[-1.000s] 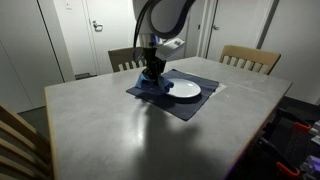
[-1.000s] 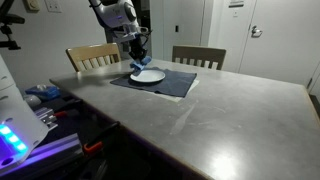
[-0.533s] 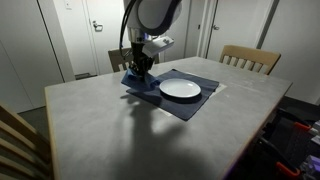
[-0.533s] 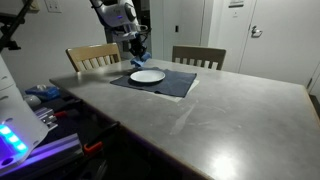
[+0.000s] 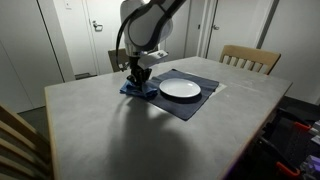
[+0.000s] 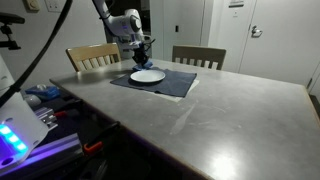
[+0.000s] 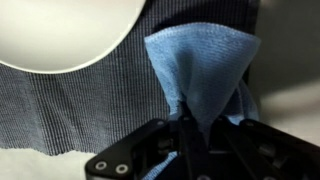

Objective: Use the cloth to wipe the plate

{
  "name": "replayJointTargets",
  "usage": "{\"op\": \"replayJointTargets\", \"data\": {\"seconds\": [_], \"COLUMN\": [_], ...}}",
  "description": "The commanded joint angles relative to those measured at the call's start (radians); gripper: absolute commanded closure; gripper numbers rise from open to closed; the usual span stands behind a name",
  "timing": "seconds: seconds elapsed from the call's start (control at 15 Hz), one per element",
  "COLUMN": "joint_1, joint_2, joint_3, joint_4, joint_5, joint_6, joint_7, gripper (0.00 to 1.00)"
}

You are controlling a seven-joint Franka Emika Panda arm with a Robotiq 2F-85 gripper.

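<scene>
A white plate (image 5: 181, 89) sits on a dark blue placemat (image 5: 195, 104) in both exterior views; the plate also shows in an exterior view (image 6: 148, 76) and at the top left of the wrist view (image 7: 60, 30). My gripper (image 5: 139, 82) is shut on a light blue cloth (image 7: 200, 75), which hangs down over the placemat's edge, beside the plate and off it. In an exterior view the gripper (image 6: 141, 58) is behind the plate. The cloth (image 5: 140, 88) touches the mat.
The placemat (image 7: 100, 105) lies on a grey table (image 5: 120, 135). Wooden chairs (image 5: 250, 58) stand at the far side, and another chair back (image 5: 15, 135) is at the near corner. Doors and a wall are behind. Equipment with a lit blue panel (image 6: 15, 135) stands beside the table.
My gripper has moved with the cloth off the plate's side to the placemat's edge and lowered there. The plate has not moved.
</scene>
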Motion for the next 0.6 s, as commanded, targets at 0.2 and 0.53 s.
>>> {"op": "replayJointTargets", "data": {"seconds": [0.2,0.53], "joint_1": [0.023,0.055], "joint_2": [-0.024,-0.115], "joint_3": [-0.018,-0.043], "joint_4": [-0.007,-0.13], "joint_5": [-0.027,-0.089], "joint_6": [-0.052,-0.023], "joint_7": [-0.017,0.029], "gripper": [0.49,0.14]}}
